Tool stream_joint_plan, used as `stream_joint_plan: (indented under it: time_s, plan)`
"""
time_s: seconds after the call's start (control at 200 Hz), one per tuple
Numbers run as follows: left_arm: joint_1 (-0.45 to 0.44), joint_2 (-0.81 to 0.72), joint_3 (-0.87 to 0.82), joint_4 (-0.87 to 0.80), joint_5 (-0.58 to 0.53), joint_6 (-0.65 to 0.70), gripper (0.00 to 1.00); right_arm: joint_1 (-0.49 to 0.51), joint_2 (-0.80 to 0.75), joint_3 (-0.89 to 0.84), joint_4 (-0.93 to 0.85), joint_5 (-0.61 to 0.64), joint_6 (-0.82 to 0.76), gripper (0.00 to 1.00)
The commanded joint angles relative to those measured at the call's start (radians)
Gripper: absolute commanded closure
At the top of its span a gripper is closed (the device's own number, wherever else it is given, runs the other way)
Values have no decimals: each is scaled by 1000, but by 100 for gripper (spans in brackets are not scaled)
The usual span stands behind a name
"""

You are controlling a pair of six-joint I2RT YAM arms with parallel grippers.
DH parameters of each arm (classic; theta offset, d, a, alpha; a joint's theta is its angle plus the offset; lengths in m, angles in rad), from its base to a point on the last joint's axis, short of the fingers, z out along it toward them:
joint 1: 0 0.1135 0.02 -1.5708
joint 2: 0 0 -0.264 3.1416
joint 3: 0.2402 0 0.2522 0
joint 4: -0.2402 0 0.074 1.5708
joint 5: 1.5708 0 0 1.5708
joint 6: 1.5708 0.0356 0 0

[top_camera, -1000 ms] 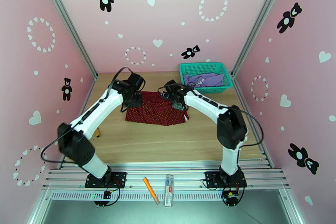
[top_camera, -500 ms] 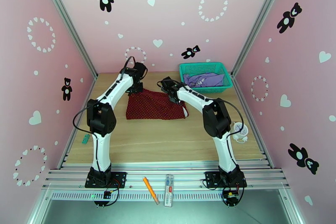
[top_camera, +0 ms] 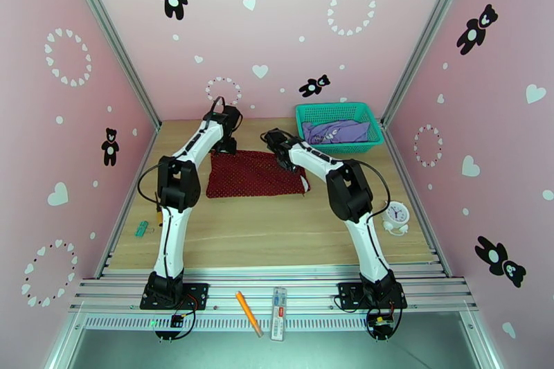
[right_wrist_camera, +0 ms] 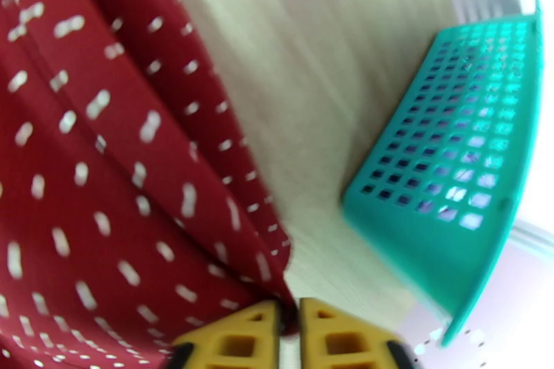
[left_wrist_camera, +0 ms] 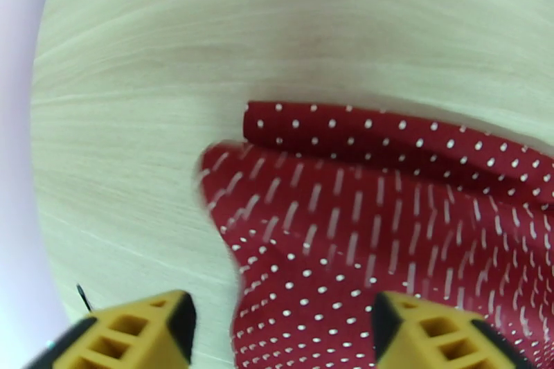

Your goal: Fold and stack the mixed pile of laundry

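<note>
Left gripper [left_wrist_camera: 280,311]: yellow fingers spread wide, nothing between them. A second ago they were pressed together, so I read this as a release. The corner of the dark red dotted cloth [left_wrist_camera: 388,225] just ahead of them is motion-blurred, and a second layer's edge peeks out beyond it, so the cloth looks doubled over.

Right gripper [right_wrist_camera: 291,315]: fingers nearly together with a thin slit. The cloth's edge runs right up to that slit. I can't tell if it is pinched or already let go.

Both arms have stretched out toward the far edge of the light wooden table [top_camera: 277,225]. A second ago they sat further back with the cloth rumpled; now it lies flat as a neat rectangle at the far middle of the surface.

The lavender-purple T-shirt with pale print [top_camera: 336,131] is in the teal plastic mesh basket [top_camera: 337,107] at the far right corner, untouched.

My judgement: one fold of the red cloth is laid down. The right side needs to clear next. The T-shirt is not started, so the task is well short of half done.
</note>
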Motion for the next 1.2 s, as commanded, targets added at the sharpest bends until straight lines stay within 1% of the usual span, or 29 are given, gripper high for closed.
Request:
stream_joint_plan:
  time_s: [0.0, 0.075, 0.145, 0.27, 0.335, 0.365, 0.385, 0.405, 0.43, 0.445, 0.45, 0.455, 0.49, 0.505, 0.575, 0.615, 0.706, 0.801, 0.871, 0.996, 1.081, 1.196]
  plan:
    - [4, -24, 42, -17, -17, 4, 20, -1, -29, 52, -26, -10, 45, 68]
    - [4, -60, 50, -25, -9, -4, 19, 0, -82, 61, -36, -35, 67, 60]
    - [4, -103, 55, -42, -1, -12, 18, 0, -153, 61, -52, -61, 93, 54]
    - [-9, -224, 9, -64, 10, -27, 17, 0, -315, 35, -85, -89, 163, 52]
    - [-26, -310, -64, -57, 25, -42, 16, -1, -433, -42, -68, -110, 219, 52]
    - [-33, -354, -108, -50, 40, -55, 15, -2, -499, -90, -45, -125, 249, 49]
    - [-39, -382, -143, -43, 51, -63, 16, -5, -544, -128, -26, -134, 275, 46]
    - [-45, -409, -179, -33, 67, -74, 16, -8, -587, -170, -7, -137, 314, 39]
    - [-53, -443, -224, -19, 89, -87, 16, -15, -639, -222, 10, -147, 371, 26]
    - [-59, -462, -260, -9, 103, -94, 15, -22, -670, -250, 19, -166, 402, 20]
    - [-61, -470, -272, -4, 106, -97, 15, -26, -689, -274, 23, -182, 422, 16]
    - [-62, -475, -283, 1, 111, -99, 15, -26, -689, -274, 23, -182, 422, 16]
    - [-75, -516, -359, 33, 142, -122, 16, -46, -746, -345, 31, -246, 501, 3]
    - [-82, -533, -391, 49, 156, -133, 16, -58, -766, -371, 33, -283, 530, 1]
    - [-107, -590, -531, 132, 227, -186, 16, -109, -822, -491, 40, -448, 617, 1]
    - [-122, -607, -592, 181, 257, -215, 17, -135, -824, -541, 27, -505, 661, 1]
    - [-154, -607, -677, 276, 303, -263, 18, -154, -797, -634, 50, -580, 741, 1]
    - [-181, -550, -676, 319, 311, -291, 20, -156, -765, -711, 148, -650, 841, 1]
    - [-191, -498, -649, 329, 300, -306, 21, -157, -724, -719, 193, -666, 888, 1]
    - [-196, -430, -625, 365, 278, -333, 21, -180, -646, -705, 206, -621, 954, 1]
    - [-196, -375, -601, 367, 259, -340, 21, -207, -593, -702, 231, -642, 992, 1]
    - [-196, -298, -560, 347, 225, -341, 21, -225, -501, -668, 251, -685, 1006, 1]
